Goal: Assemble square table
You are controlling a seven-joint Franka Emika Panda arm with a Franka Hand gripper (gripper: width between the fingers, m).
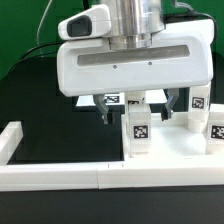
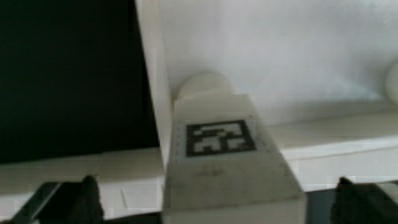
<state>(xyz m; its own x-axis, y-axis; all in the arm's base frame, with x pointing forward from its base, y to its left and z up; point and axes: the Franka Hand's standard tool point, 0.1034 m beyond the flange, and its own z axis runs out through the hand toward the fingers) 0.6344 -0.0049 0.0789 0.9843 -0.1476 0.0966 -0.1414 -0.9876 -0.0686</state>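
Note:
The white square slab (image 1: 172, 146) lies at the exterior view's right, and it shows in the wrist view (image 2: 302, 70) too. One white leg (image 1: 137, 128) with a tag stands upright on the slab's near corner. In the wrist view the same leg (image 2: 222, 150) rises between my fingers. My gripper (image 1: 135, 108) hangs right above it, open, and its dark fingertips (image 2: 68, 203) stand on either side of the leg with gaps. Midway between them is the leg's top (image 2: 210, 205). Two more tagged legs (image 1: 198, 100) (image 1: 215, 130) stand at the slab's right.
A long low white wall (image 1: 60, 176) runs along the front and turns back at the exterior view's left (image 1: 12, 140). More tags (image 1: 113, 98) show behind my fingers, partly hidden. The black table (image 1: 50, 110) lies to the left.

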